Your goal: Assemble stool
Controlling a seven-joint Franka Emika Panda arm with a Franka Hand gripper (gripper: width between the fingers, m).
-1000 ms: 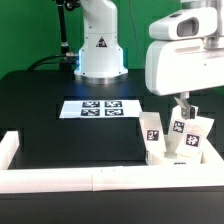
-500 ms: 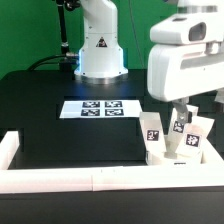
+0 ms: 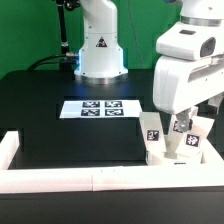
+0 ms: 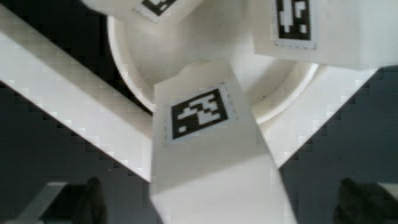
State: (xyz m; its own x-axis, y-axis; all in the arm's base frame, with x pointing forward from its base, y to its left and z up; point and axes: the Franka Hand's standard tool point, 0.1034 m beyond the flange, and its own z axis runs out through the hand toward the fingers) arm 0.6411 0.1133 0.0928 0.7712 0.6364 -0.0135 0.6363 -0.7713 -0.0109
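In the wrist view the round white seat disc (image 4: 178,55) lies against a white rail. A white leg (image 4: 205,150) with a black-and-white tag stands over it, and two more tagged legs (image 4: 294,30) (image 4: 160,8) show further off. My gripper (image 4: 217,205) is open, with one dark finger on each side of the near leg and neither touching it. In the exterior view the gripper (image 3: 181,122) hangs just above the cluster of tagged legs (image 3: 152,135) at the exterior view's right, near the front rail.
The marker board (image 3: 100,108) lies on the black table in front of the robot base (image 3: 100,55). White border rails run along the front (image 3: 90,178) and the exterior view's left (image 3: 8,150). The stool parts sit crowded in the front right corner.
The fingers have moved slightly toward the exterior view's left and come lower over the legs. The jaws have stayed open and the parts have not moved.
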